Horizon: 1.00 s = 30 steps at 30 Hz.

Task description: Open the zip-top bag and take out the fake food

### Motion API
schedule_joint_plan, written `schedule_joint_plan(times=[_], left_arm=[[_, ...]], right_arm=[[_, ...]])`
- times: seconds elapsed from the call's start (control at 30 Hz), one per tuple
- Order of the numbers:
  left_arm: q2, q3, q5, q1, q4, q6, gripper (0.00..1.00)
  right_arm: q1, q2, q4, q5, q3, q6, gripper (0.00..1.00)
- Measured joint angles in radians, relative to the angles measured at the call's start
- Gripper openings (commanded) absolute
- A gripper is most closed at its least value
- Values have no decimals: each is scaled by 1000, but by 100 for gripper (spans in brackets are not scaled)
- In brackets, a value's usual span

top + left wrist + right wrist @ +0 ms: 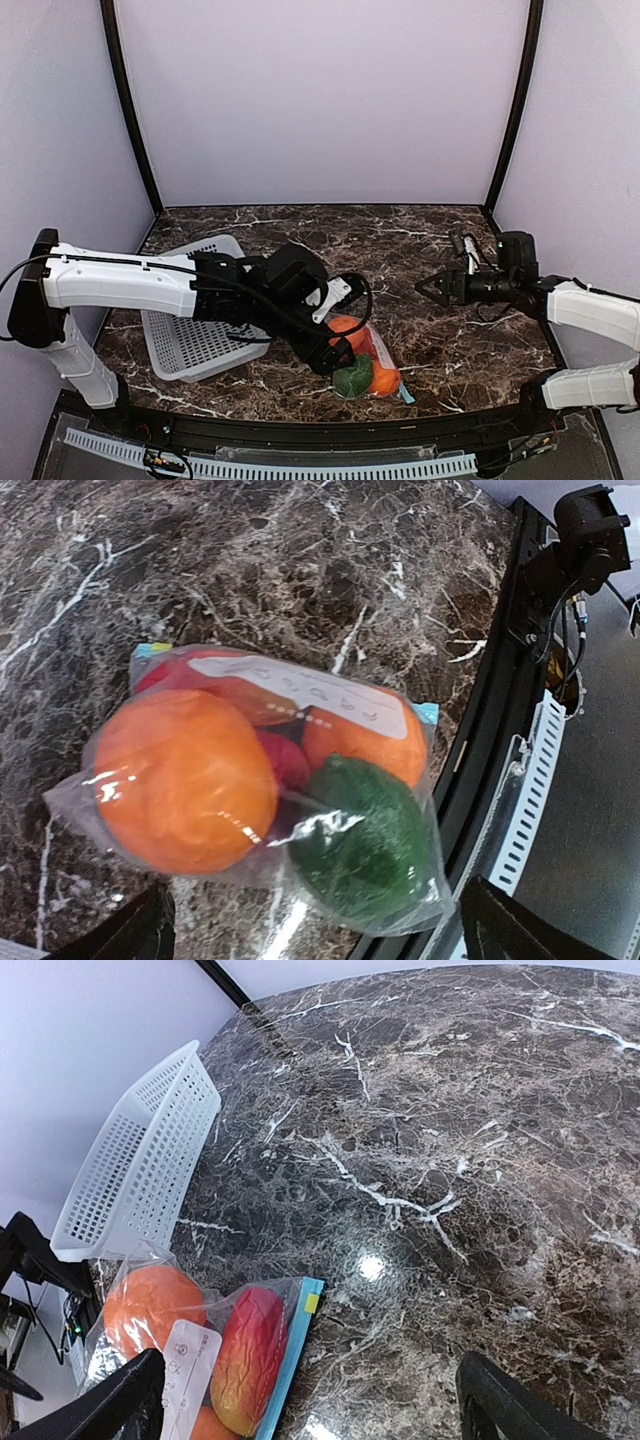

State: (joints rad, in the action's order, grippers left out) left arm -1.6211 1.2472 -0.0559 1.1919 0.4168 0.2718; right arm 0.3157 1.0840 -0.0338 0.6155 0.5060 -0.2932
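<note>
The clear zip-top bag (372, 362) lies on the marble table near its front edge, zipped, with the fake food inside. In the left wrist view the bag (70, 795) holds a big orange (185, 780), a second orange (365, 742), a dark green piece (365, 845) and a round red piece (285, 760). The right wrist view shows its teal zip strip (297, 1345) and the elongated red-orange piece (245, 1360). My left gripper (335, 355) is open just above the bag's left side (320, 930). My right gripper (430, 288) is open and empty, well to the right (315, 1410).
A white perforated basket (195, 340) lies left of the bag, under my left arm; it also shows in the right wrist view (140, 1170). The black table edge rail (480, 740) runs close beside the bag. Purple walls enclose the table.
</note>
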Motion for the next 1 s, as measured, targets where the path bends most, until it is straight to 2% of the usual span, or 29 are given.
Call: schedule_joint_plan(times=[0.13, 0.47, 0.73, 0.87, 0.97, 1.0], left_arm=[[-58, 31, -14, 31, -21, 71, 99], [-130, 44, -18, 29, -26, 308, 99], [-249, 140, 4, 14, 0, 403, 99], [-270, 142, -19, -27, -26, 436, 99], [-274, 142, -35, -56, -67, 445, 92], [-278, 142, -41, -66, -83, 448, 85]], right_arm=[[0, -17, 1, -2, -15, -7, 99], [0, -50, 3, -1, -66, -24, 99], [0, -51, -17, 11, -112, -45, 99], [0, -56, -37, 20, -124, -61, 99], [0, -56, -51, 25, -135, -69, 99], [0, -56, -54, 26, -138, -73, 99]])
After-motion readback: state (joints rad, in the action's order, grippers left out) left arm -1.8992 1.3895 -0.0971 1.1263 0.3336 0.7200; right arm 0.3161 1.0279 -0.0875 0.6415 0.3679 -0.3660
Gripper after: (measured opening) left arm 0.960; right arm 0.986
